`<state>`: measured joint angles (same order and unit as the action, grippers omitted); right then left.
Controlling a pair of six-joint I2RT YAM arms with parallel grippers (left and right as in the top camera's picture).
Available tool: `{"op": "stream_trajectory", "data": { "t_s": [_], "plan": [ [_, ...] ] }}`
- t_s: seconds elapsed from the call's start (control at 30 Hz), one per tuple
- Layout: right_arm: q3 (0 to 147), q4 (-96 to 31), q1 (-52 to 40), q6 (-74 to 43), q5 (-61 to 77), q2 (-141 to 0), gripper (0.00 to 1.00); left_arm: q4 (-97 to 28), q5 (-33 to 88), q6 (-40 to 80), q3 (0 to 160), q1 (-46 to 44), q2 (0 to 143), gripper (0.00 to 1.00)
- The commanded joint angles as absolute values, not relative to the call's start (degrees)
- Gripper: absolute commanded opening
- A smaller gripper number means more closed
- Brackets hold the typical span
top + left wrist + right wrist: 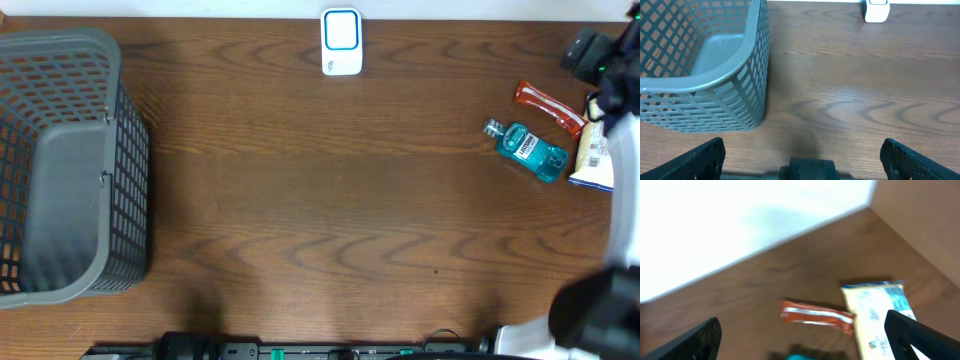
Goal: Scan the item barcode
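Note:
Three items lie at the table's right end: a red snack bar (548,106), a teal mouthwash bottle (528,148) and a white-and-yellow packet (592,155). No barcode shows on any of them. The white scanner (341,42) with its blue-framed window stands at the far edge, in the middle. My right gripper (810,340) hangs open above the items, with the red bar (815,316) and the packet (875,310) below it and nothing between its fingers. My left gripper (802,152) is wide open and empty, high over the near edge of the table.
A grey mesh basket (130,200) fills the left end of the table, close to the left gripper, which sees its wall (740,100). The scanner (876,10) shows far ahead in the left wrist view. The right arm (610,70) covers the right edge.

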<state>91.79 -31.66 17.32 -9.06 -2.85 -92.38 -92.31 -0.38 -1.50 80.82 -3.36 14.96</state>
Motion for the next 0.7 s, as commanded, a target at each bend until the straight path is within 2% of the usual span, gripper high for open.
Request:
{"op": "stream_trajectory", "data": {
  "t_s": [0.0, 0.13, 0.33, 0.67],
  "plan": [
    [92.1, -35.7, 16.8, -10.7, 8.1, -86.2, 0.99, -96.7, -0.7, -1.5, 80.8, -3.1, 15.2, 0.99],
    [92.1, -42.3, 16.8, -10.7, 13.1, -79.0, 0.99, -96.7, -0.7, -1.4, 80.8, -3.1, 15.2, 0.99],
    [92.1, -53.3, 16.8, -10.7, 13.2, -69.3, 0.99, -96.7, -0.7, -1.4, 80.8, -3.1, 15.2, 0.99],
    [92.1, -67.1, 16.8, -9.4, 10.5, -62.2, 0.99, -96.7, -0.7, -1.4, 80.8, -3.1, 15.2, 0.99]
  ]
}}
